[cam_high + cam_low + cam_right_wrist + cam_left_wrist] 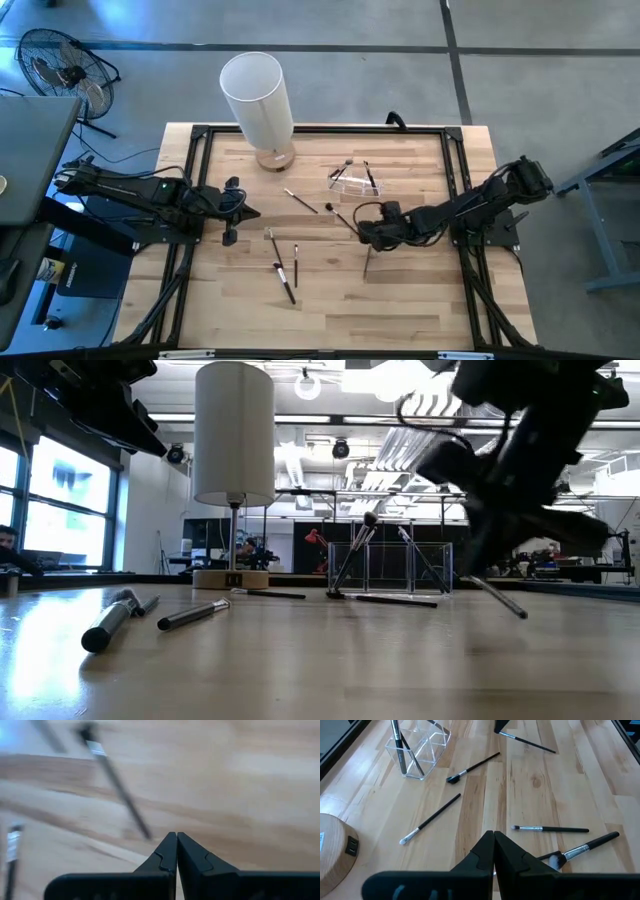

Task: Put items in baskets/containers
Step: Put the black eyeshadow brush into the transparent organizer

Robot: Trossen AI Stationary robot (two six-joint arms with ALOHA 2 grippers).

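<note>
Wooden table, brushes scattered, three already standing in the clear holder at the far side.

I see my right gripper low over the middle of the table with its fingers pressed together; whether they pinch the thin brush slanting down beside them I cannot tell. My left gripper waits at the left, fingers closed on nothing. Loose brushes lie between them: one near the white cylinder lamp, three nearer me.
</note>
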